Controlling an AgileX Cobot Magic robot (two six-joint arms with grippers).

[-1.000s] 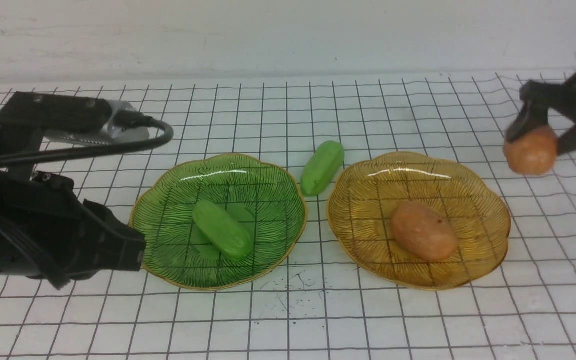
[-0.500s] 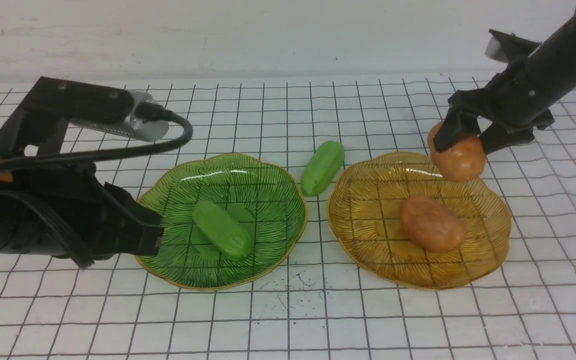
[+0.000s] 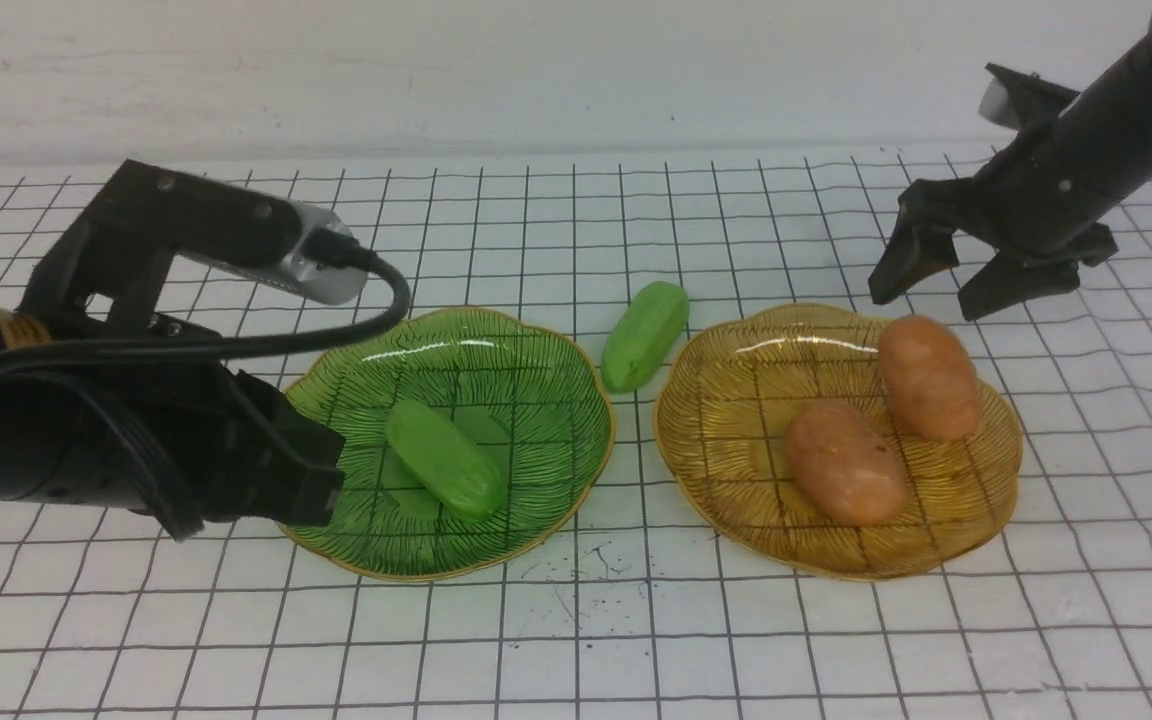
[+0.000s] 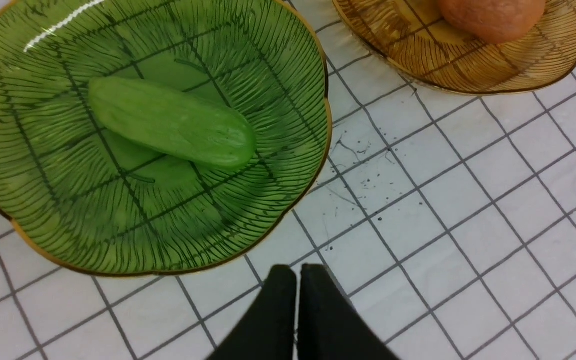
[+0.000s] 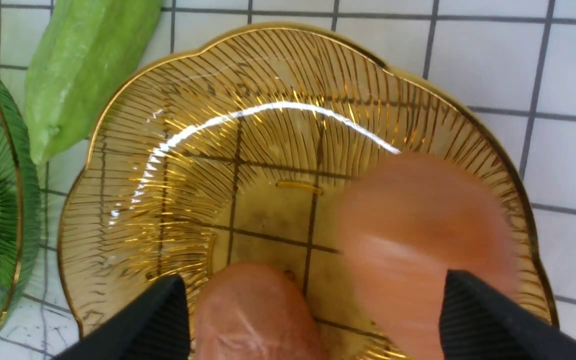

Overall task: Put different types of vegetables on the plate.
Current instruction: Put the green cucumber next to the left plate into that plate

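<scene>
Now the right fingers hang open and empty above the amber plate, at its one o'clock rim. The just-released potato lies inside, beside the first potato. The left fingers are closed. One loose cucumber remains on the surface.

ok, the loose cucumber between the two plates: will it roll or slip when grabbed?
The loose cucumber is a rounded oblong lying on the table, so a sideways push would probably roll it. Its skin looks smooth, so it may slip unless gripped across the middle. No sag or dents show: probably stiff.
</scene>
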